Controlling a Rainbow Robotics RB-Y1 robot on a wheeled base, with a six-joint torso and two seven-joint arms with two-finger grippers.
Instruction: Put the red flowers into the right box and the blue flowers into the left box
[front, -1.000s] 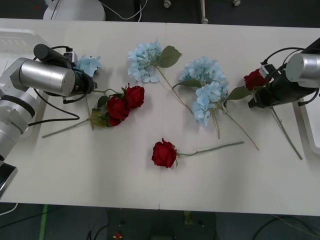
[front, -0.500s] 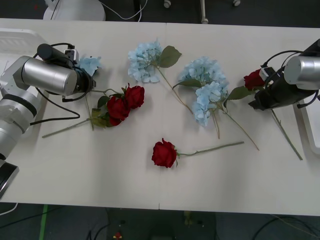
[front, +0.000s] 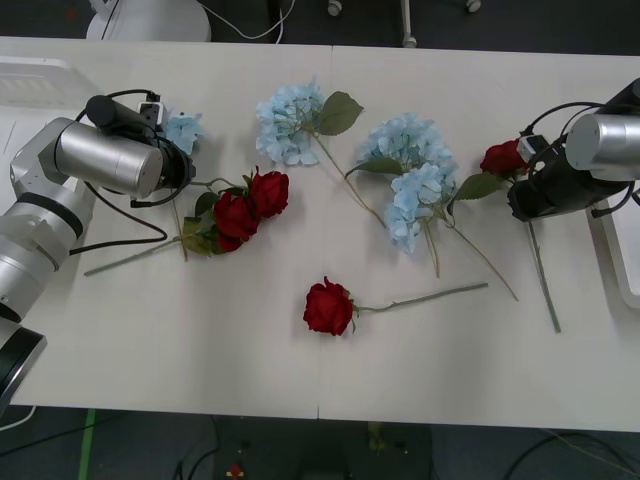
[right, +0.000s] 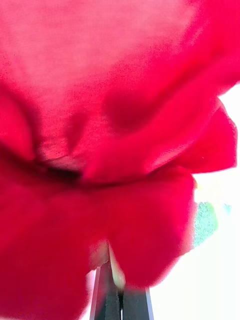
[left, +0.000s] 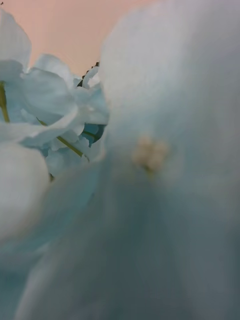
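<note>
My right gripper (front: 520, 176) is shut on a red flower (front: 502, 158) just below its bloom, near the table's right end. The stem trails toward the front edge. In the right wrist view the red petals (right: 115, 125) press against the camera, and the gripper (right: 119, 300) sits closed under them. At the left, my left gripper (front: 172, 150) is at a small blue flower (front: 184, 128), whose pale petals (left: 150, 175) crowd the left wrist view. The left box (front: 30, 82) lies at the far left, the right box (front: 622, 255) at the right edge.
Two red roses (front: 250, 205) lie beside the left arm and a single rose (front: 328, 306) lies front of centre. Three blue heads (front: 290, 120) (front: 405, 140) (front: 415, 200) lie mid-table with crossing stems and leaves.
The right gripper has closed on the red rose, and its stem tip has swung left. The left arm shifted a little right and away, and the small blue flower stayed nearly in place.
</note>
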